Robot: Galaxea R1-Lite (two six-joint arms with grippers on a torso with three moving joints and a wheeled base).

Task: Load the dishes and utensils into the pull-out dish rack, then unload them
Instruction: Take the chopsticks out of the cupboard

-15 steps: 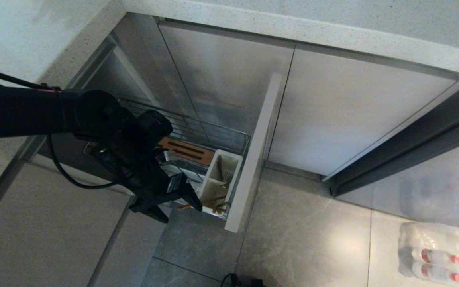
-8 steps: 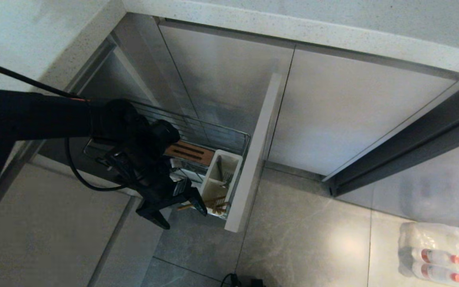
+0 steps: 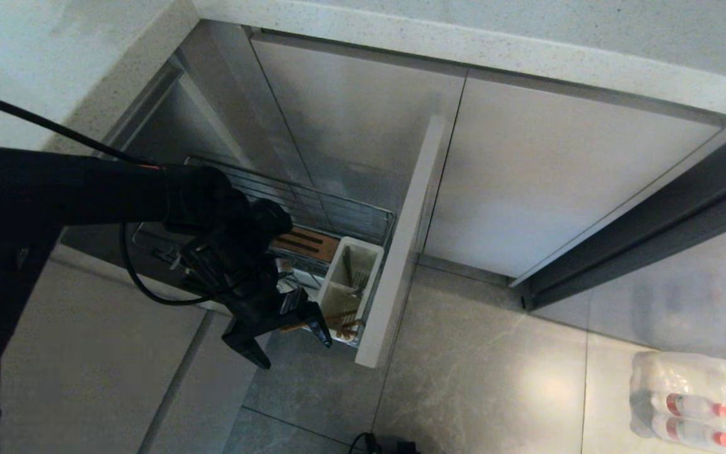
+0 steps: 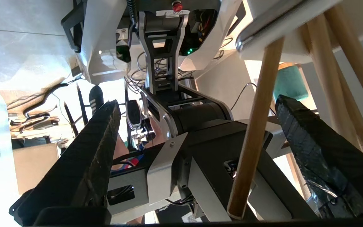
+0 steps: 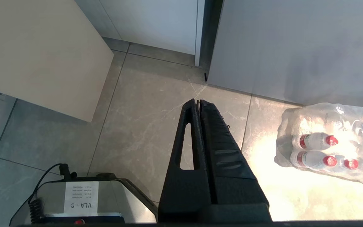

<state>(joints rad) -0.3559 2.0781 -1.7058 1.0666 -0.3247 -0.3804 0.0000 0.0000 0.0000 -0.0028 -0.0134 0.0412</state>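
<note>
Two claws belong to this robot, and only one is busy. The left claw [image 3: 287, 343] hangs low at the near corner of the pull-out dish rack [image 3: 363, 221], which is slid out of the cupboard at about 9 o'clock from the middle of the head view. Its two black fingers [image 3: 246, 350] are spread wide apart and hold nothing. From the left wrist, one wooden chopstick [image 4: 257, 126] stands in the gap between the fingers, and I cannot tell if it touches either one.

The chopsticks [image 3: 344, 325] lean in the near part of the white utensil caddy [image 3: 344, 287], right behind the beige front panel [image 3: 401, 252]. A silver fork [image 3: 353, 274] sits in the far part of the caddy. A brown wooden strip [image 3: 306, 241] with slots lies at 10 o'clock from the caddy. The black arm hides much of the rack, so I cannot see a plate or bowl.

The right claw [image 5: 198, 104] is squeezed closed over the grey floor [image 5: 143, 126], near a pack of water bottles [image 5: 329, 145] at 3 o'clock from it.
</note>
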